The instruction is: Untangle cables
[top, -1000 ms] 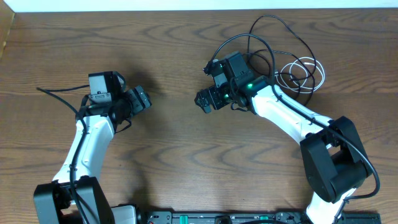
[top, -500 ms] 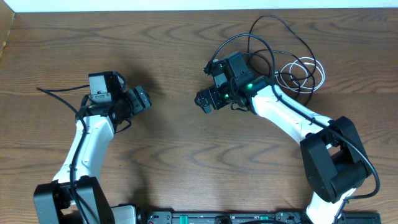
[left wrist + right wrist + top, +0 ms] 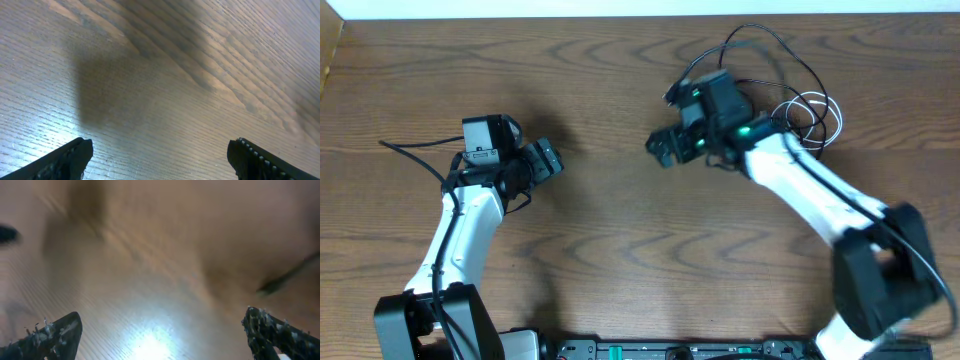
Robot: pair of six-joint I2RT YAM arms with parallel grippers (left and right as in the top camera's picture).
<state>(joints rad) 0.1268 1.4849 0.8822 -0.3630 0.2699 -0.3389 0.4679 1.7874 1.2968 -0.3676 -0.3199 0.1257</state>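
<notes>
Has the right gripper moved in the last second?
Yes. Overhead, the right gripper has swung toward the far edge of the table and a little closer to the white cable, which lies where it was.

Viewing brown wood-grain table (image 3: 620, 250) from overhead. Noting black cable (image 3: 760, 29) lying on it in loose loops toward far right edge. Noting white cable (image 3: 815, 97) lying coiled just beside, crossing the black loops.
</notes>
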